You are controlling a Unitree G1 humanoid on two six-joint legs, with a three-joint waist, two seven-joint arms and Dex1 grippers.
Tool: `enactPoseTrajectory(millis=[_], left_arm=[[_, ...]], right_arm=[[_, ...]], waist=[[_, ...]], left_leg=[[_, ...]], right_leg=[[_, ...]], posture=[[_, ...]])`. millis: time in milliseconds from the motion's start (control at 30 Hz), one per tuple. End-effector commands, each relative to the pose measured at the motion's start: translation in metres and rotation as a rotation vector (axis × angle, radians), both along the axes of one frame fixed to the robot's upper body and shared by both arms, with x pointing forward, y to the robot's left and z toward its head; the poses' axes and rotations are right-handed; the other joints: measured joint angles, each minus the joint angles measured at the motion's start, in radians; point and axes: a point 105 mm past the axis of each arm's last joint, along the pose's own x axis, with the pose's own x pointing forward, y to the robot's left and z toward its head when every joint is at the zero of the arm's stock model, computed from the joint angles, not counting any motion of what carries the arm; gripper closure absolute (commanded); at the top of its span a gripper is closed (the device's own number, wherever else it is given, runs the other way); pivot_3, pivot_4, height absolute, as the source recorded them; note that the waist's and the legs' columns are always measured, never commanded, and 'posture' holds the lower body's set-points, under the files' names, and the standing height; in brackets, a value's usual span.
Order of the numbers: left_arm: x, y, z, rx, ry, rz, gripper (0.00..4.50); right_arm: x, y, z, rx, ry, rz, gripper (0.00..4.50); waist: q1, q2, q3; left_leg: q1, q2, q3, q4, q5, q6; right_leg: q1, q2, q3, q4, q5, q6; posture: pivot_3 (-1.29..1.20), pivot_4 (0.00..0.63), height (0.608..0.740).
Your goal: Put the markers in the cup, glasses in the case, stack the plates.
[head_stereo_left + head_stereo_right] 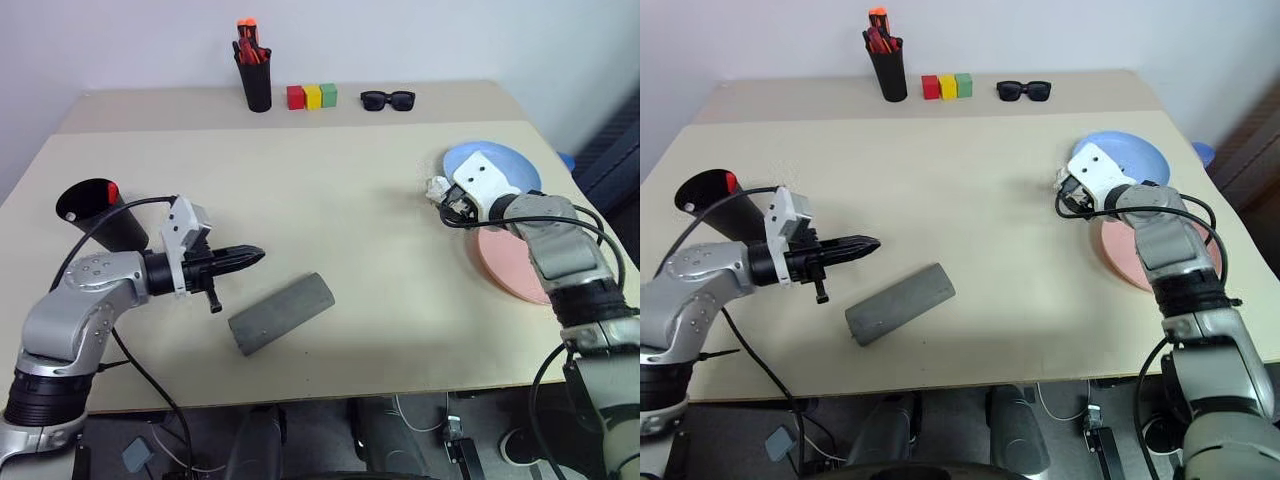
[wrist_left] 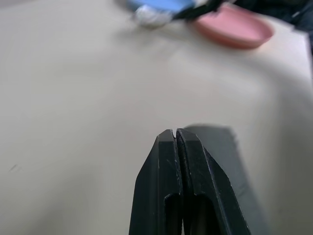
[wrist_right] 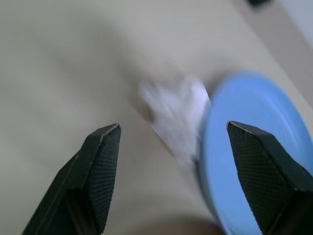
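Left gripper (image 1: 252, 257) hovering over the desk (image 1: 330, 200) at near left, fingers (image 2: 176, 161) clenched on nothing. Grey case (image 1: 281, 313) closed, just right of it. Black cup (image 1: 100, 212) at far left, red marker end (image 1: 113, 191) at its rim. Right gripper (image 3: 173, 142) released, straddling a white crumpled scrap (image 3: 178, 110) beside the blue plate (image 1: 500, 160); pink plate (image 1: 510, 265) nearer, touching or overlapping it.

wall (image 1: 420, 40): plain white, behind the tables
table (image 1: 380, 250): beige top, near
second table (image 1: 150, 105): beige, butted against the far edge
floor (image 1: 320, 450): dark, cables under the near edge
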Motion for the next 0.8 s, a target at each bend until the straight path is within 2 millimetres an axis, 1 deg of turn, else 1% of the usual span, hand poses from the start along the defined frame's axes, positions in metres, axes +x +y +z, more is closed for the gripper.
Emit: enactPoseTrajectory(millis=[33, 167, 200, 233, 267, 300, 367, 400, 467, 567, 667, 733, 800], left_arm=[[-0.004, -0.004, 0.008, -0.025, -0.035, -0.006, 4.47], [-0.007, -0.007, 0.004, -0.039, -0.03, 0.005, 4.47], [-0.008, -0.007, 0.004, -0.046, -0.03, 0.009, 4.5], [-0.008, -0.008, 0.005, -0.053, -0.03, 0.013, 4.5], [-0.008, -0.008, 0.005, -0.058, -0.03, 0.015, 4.5], [-0.009, -0.008, 0.005, -0.06, -0.03, 0.019, 4.5], [-0.01, -0.007, 0.004, -0.062, -0.029, 0.025, 4.5], [-0.01, -0.007, 0.004, -0.064, -0.028, 0.029, 4.5], [-0.009, -0.007, 0.003, -0.078, -0.02, 0.039, 4.5], [-0.009, -0.008, 0.0, -0.085, -0.019, 0.051, 4.5], [-0.005, -0.008, -0.005, -0.083, -0.019, 0.087, 4.5], [-0.004, -0.009, -0.007, -0.082, -0.03, 0.095, 4.5], [-0.002, -0.012, -0.01, -0.075, -0.032, 0.089, 4.5]], right_arm=[[0.014, -0.011, 0.009, -0.087, -0.051, -0.024, 1.01], [0.023, -0.017, 0.001, -0.147, -0.037, -0.055, 1.01], [0.023, -0.018, -0.001, -0.157, -0.032, -0.057, 1.53], [0.024, -0.018, -0.002, -0.163, -0.029, -0.056, 1.8], [0.024, -0.018, -0.003, -0.166, -0.027, -0.055, 2.36], [0.025, -0.018, -0.003, -0.172, -0.032, -0.055, 2.82], [0.027, -0.015, -0.001, -0.171, -0.044, -0.049, 3.97], [0.028, -0.013, 0.001, -0.169, -0.06, -0.041, 4.39], [0.03, -0.011, 0.008, -0.182, -0.112, -0.037, 4.45], [0.032, -0.01, 0.026, -0.26, -0.234, -0.026, 4.45], [0.025, -0.008, 0.042, -0.235, -0.304, 0.035, 4.45], [0.01, -0.009, 0.05, -0.238, -0.328, 0.092, 4.45], [-0.022, -0.015, 0.053, -0.193, -0.28, 0.152, 4.45]], waist=[[-0.002, 0.001, 0.0], [-0.02, 0.001, 0.0], [-0.021, 0.001, 0.0], [-0.022, 0.001, 0.0], [-0.022, 0.001, 0.0], [-0.022, 0.001, 0.0], [-0.022, 0.001, 0.0], [-0.022, 0.001, 0.0], [-0.022, 0.001, 0.001], [-0.023, 0.001, 0.001], [-0.022, 0.002, 0.001], [-0.013, 0.002, 0.001], [0.007, 0.002, 0.001]], left_leg=[[0.0, 0.0, 0.0, 0.0, 0.0, 0.0], [0.0, 0.0, 0.0, 0.0, 0.0, 0.0], [0.0, 0.0, 0.0, 0.0, 0.0, 0.0], [0.0, 0.0, 0.0, 0.0, 0.0, 0.0], [0.0, 0.0, 0.0, 0.0, 0.0, 0.0], [0.0, 0.0, 0.0, 0.0, 0.0, 0.0], [0.0, 0.0, 0.0, 0.0, 0.0, 0.0], [0.0, 0.0, 0.0, 0.0, 0.0, 0.0], [0.0, 0.0, 0.0, 0.0, 0.0, 0.0], [0.0, 0.0, 0.0, 0.0, 0.0, 0.0], [0.0, 0.0, 0.0, 0.0, 0.0, 0.0], [0.0, 0.0, -0.001, 0.0, 0.0, 0.0], [0.0, 0.0, -0.001, -0.001, 0.0, 0.0]], right_leg=[[0.0, 0.0, 0.0, 0.0, 0.0, 0.0], [0.0, 0.0, 0.0, 0.0, 0.0, 0.0], [0.0, 0.0, 0.0, 0.0, 0.0, 0.0], [0.0, 0.0, 0.0, 0.0, 0.0, 0.0], [0.0, 0.0, 0.0, 0.0, 0.0, 0.0], [0.0, 0.0, 0.0, 0.0, 0.0, 0.0], [0.0, 0.0, 0.0, 0.001, 0.0, 0.0], [0.0, 0.0, 0.0, 0.001, 0.0, 0.0], [0.0, 0.0, 0.0, 0.001, 0.0, 0.0], [0.0, 0.0, 0.0, 0.001, 0.0, 0.0], [0.0, 0.0, 0.001, 0.001, 0.0, 0.0], [0.0, 0.0, 0.0, 0.002, 0.0, 0.0], [0.0, 0.0, 0.0, 0.001, 0.0, 0.001]], posture=[[0.0, 0.15, 0.74], [0.0, 0.15, 0.74], [0.0, 0.15, 0.74], [0.0, 0.15, 0.74], [0.0, 0.15, 0.74], [0.0, 0.15, 0.74], [0.0, 0.15, 0.74], [0.0, 0.15, 0.74], [0.0, 0.15, 0.74], [0.0, 0.15, 0.74], [0.0, 0.15, 0.74], [0.0, 0.15, 0.74], [0.0, 0.15, 0.74]])
